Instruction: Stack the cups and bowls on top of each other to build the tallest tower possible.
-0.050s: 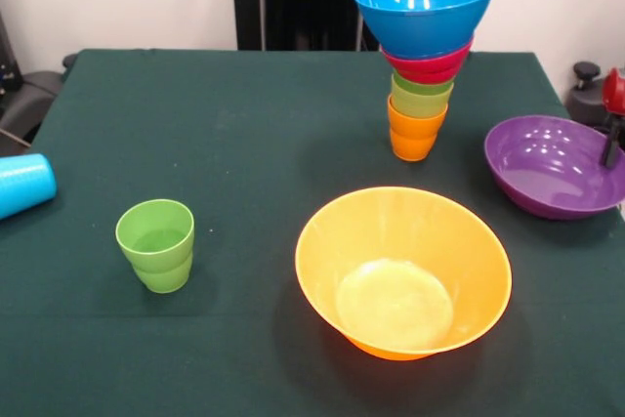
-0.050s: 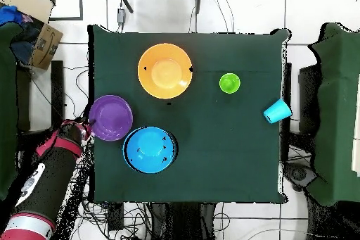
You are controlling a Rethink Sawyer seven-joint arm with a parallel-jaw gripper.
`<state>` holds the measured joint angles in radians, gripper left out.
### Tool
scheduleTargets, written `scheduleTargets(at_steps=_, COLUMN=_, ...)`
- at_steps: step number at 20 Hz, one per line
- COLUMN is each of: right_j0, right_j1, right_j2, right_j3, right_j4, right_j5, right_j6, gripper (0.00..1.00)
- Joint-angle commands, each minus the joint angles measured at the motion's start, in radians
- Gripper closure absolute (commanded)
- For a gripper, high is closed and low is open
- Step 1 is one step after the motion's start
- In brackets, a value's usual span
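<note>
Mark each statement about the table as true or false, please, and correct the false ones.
1. A blue bowl sits at the top of the tower. True.
2. The light blue cup stands upright. False: it lies on its side at the table's edge.
3. The large orange bowl is part of the stack. False: it rests alone on the green tablecloth.
4. An orange cup is the lowest piece of the tower. True.
5. The lone green cup lies inside the purple bowl. False: it stands by itself, far from that bowl.
</note>
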<state>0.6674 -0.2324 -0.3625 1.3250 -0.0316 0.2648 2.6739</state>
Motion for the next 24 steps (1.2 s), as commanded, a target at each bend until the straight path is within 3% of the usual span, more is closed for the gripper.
scheduleTargets(at_steps=1, right_j0=0.008, right_j1=0.075, right_j2=0.072, right_j3=-0.028, right_j4=-0.063, right_j5=0.141, right_j6=-0.057, gripper=1.00)
scheduleTargets(at_steps=11, right_j0=0.008, right_j1=0.078, right_j2=0.064, right_j3=-0.033, right_j4=-0.071, right_j5=0.149, right_j6=-0.057, gripper=1.00)
scheduleTargets(at_steps=24, right_j0=-0.023, right_j1=-0.009, right_j2=0.103, right_j3=-0.002, right_j4=-0.061, right_j5=0.172, right_j6=-0.085, gripper=1.00)
